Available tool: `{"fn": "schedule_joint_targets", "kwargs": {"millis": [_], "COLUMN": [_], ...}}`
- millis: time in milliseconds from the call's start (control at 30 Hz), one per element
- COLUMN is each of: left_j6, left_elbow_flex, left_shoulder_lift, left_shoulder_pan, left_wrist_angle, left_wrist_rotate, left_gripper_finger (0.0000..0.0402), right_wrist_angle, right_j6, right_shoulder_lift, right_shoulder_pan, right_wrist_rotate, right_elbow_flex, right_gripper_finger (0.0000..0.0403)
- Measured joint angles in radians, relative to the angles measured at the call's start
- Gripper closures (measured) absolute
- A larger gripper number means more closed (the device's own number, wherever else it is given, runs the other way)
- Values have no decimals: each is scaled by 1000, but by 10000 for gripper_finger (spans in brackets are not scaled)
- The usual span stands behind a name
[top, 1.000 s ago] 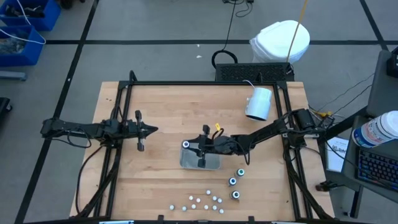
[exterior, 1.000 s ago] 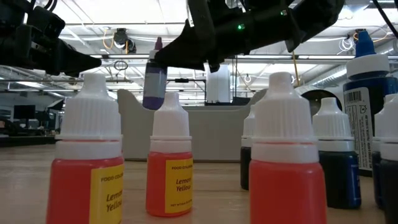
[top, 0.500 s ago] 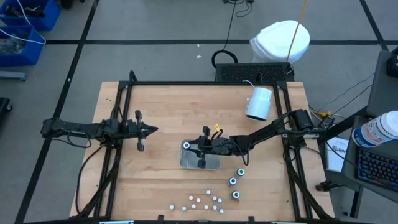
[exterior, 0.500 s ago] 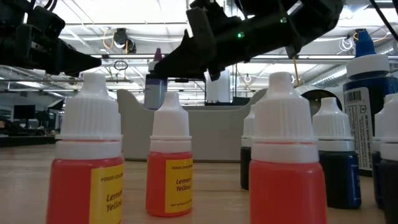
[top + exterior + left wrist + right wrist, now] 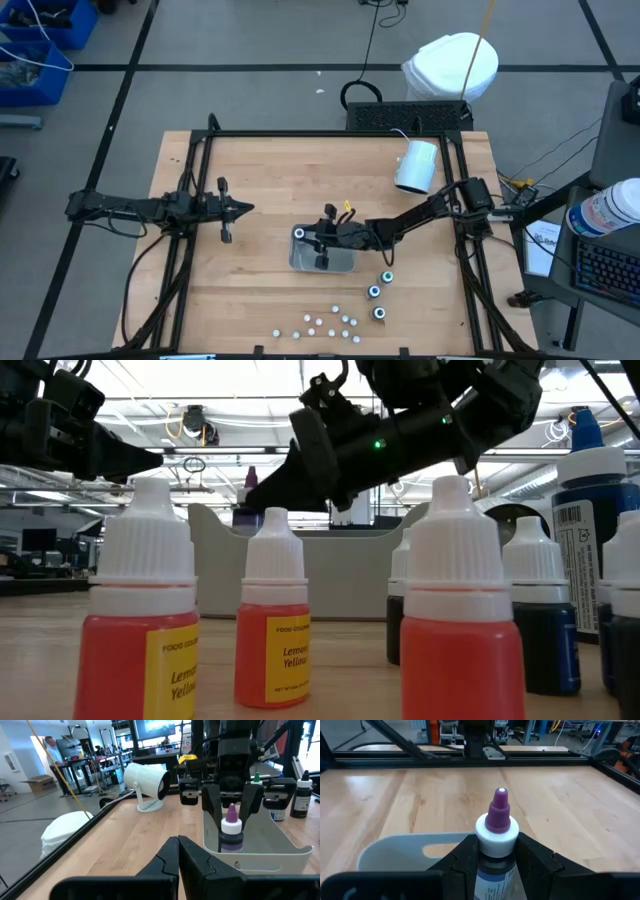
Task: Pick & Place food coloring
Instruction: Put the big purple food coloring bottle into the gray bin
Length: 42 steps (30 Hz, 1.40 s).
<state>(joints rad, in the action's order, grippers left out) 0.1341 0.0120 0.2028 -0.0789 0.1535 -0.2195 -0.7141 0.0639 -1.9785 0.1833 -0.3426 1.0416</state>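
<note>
Lowered since earlier: purple-tipped food coloring bottle [image 5: 495, 832], pinched by right end effector [image 5: 322, 243], into white tray [image 5: 345, 265], frame centre; left end effector [image 5: 226, 209] pressed together.

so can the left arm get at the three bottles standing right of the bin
Probably not easily: the right arm stretches across to the bin, lying between the left gripper and the three bottles.

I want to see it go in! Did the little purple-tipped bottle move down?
Yes. In the low view the purple-tipped dark bottle held by the right hand has sunk lower, behind the white cap of the yellow bottle, toward the grey bin.
</note>
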Motion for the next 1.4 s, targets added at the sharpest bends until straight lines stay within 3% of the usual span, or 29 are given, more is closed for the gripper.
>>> {"fn": "schedule_joint_targets", "kwargs": {"millis": [700, 1167, 1400], "left_j6": [-8, -4, -5], "left_elbow_flex": [0, 0, 0], "left_shoulder_lift": [0, 0, 0], "left_shoulder_pan": [0, 0, 0], "left_wrist_angle": [1, 6, -1], "left_wrist_rotate": [0, -10, -10], "left_gripper_finger": [392, 392, 392], "right_wrist_angle": [30, -56, -56], "right_j6": [29, 31, 20], "right_shoulder_lift": [-1, -66, -66], "right_shoulder_pan": [0, -7, -7], "right_wrist_rotate": [6, 6, 7], "right_elbow_flex": [0, 2, 2], "right_gripper_finger": [296, 296, 269]}}
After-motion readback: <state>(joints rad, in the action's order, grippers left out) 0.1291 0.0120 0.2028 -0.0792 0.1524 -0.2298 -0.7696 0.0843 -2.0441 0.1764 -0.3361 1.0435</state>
